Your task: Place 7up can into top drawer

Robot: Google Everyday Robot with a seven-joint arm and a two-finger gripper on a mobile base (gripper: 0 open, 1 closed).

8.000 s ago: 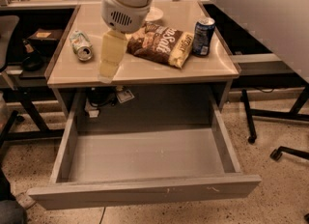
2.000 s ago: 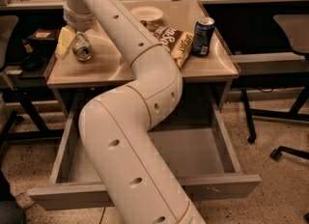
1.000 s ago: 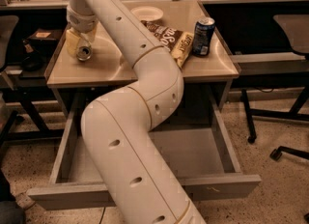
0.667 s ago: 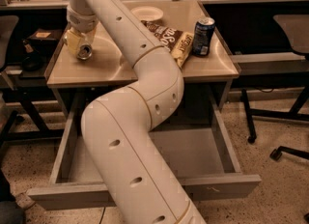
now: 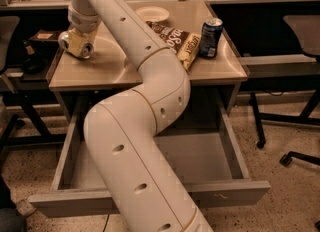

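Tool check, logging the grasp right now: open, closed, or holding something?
Tool: down on the 7up can at the table's left edge; open or closed cannot be told.

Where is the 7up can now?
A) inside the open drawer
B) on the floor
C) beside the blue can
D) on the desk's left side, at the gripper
D: the 7up can lies on the desk, left side, at the gripper, not in the top drawer.
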